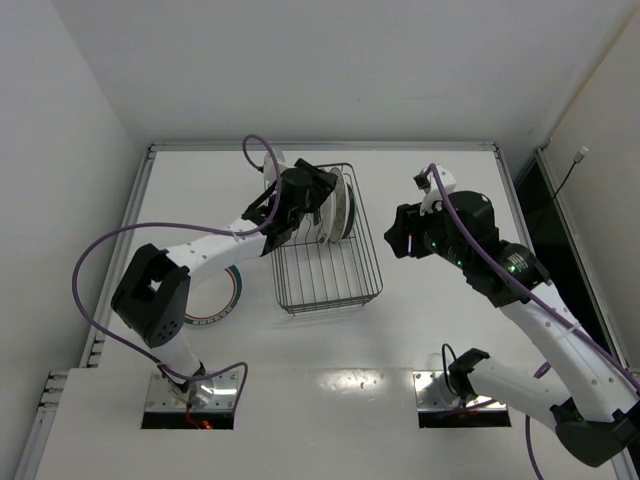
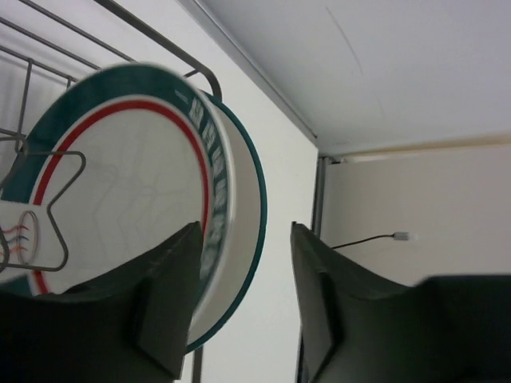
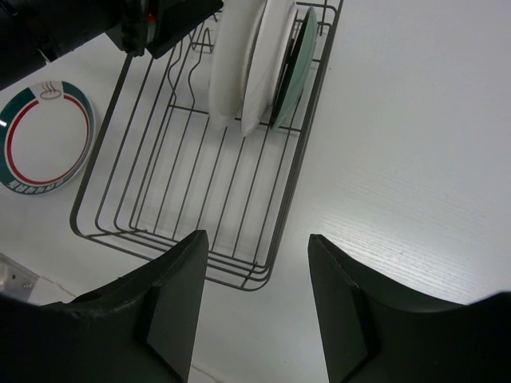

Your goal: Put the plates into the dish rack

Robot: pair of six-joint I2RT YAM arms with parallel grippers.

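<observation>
Teal-rimmed plate (image 2: 144, 199) upright in dish rack (image 1: 325, 270), rim between parted left jaws; right jaws wide, empty, right of rack.

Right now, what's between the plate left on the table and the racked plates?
Right wrist view: only the dish rack's side wall and bare wire floor separate the banded plate on the table from the three plates standing inside.

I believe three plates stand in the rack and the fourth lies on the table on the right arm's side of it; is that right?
Not quite: the fourth plate lies on the left arm's side of the dish rack, as the top view shows; three plates do stand inside.
</observation>
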